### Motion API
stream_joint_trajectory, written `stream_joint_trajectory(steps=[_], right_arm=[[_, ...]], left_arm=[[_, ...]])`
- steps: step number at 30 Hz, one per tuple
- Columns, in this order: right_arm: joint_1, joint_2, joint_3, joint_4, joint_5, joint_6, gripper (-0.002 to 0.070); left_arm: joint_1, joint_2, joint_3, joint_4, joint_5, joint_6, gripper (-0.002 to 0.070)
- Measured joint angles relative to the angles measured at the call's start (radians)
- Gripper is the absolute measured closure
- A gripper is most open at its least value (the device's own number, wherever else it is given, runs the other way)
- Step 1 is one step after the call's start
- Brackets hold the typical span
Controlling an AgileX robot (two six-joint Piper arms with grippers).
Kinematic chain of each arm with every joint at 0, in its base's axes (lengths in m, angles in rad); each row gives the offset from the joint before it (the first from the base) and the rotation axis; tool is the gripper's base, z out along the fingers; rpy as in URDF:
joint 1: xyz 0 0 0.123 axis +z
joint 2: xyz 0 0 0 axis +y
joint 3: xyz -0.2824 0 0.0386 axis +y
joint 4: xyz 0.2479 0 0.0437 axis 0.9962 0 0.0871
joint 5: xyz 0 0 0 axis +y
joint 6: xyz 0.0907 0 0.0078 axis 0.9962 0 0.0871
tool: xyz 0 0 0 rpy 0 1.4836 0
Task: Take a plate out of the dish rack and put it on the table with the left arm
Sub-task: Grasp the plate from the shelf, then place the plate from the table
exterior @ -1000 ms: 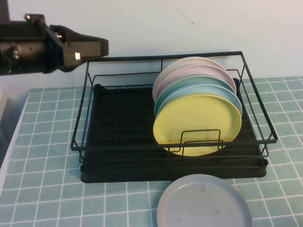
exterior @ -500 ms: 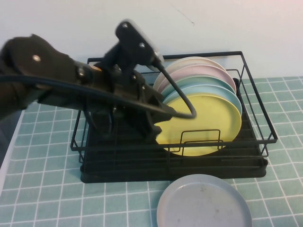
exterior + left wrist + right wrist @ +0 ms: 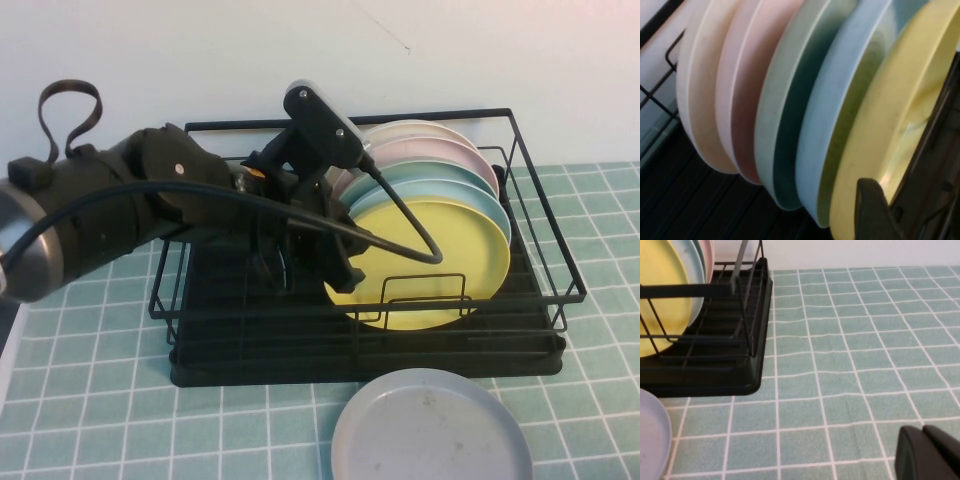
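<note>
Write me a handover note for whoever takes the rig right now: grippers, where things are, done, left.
Left gripper: inside the dish rack, at the left edge of the yellow plate; one finger sits by the rim, grip not confirmed.
Right gripper: low over bare table, right of the rack, fingers together, holding nothing.
Yellow plate stands upright at the front of the stack in the rack. A grey plate lies on the tiles in front of the rack.
Done: left arm has reached the plate.
Left: grasp, lift out, set on the table.

Five plates stand on edge in the dish rack (image 3: 660,130): cream, pink, green, light-blue, then the plate (image 3: 875,150). My dark fingers (image 3: 875,212) overlap its lower edge.
</note>
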Motion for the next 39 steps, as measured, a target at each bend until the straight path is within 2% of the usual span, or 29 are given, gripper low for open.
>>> stream_joint_trajectory(steps=[11,13,15,19,21,29,32,37,39], right_arm=[[0.0,0.0,0.0,0.0,0.0,0.0,0.0678],[0.0,0.0,0.0,0.0,0.0,0.0,0.0678],[0.0,0.0,0.0,0.0,0.0,0.0,0.0678],[0.0,0.0,0.0,0.0,0.0,0.0,0.0678],[0.0,0.0,0.0,0.0,0.0,0.0,0.0678],[0.0,0.0,0.0,0.0,0.0,0.0,0.0678],[0.0,0.0,0.0,0.0,0.0,0.0,0.0678],[0.0,0.0,0.0,0.0,0.0,0.0,0.0678],[0.0,0.0,0.0,0.0,0.0,0.0,0.0678]], left_arm=[[0.0,0.083,-0.007,-0.043,-0.1,-0.001,0.0366],[0.0,0.094,-0.007,-0.045,-0.11,-0.001,0.0384],[0.0,0.101,-0.008,-0.045,-0.116,-0.001,0.0439],[0.0,0.105,-0.046,-0.026,-0.116,0.001,0.0604],[0.0,0.105,-0.078,-0.017,-0.096,0.001,0.0625],[0.0,0.046,-0.234,0.037,0.068,-0.053,0.0633],[0.0,0.005,-0.279,0.132,0.208,-0.168,0.0659],[-0.001,-0.041,-0.326,0.311,0.421,-0.38,0.0667],[-0.001,-0.051,-0.332,0.344,0.523,-0.445,0.067]])
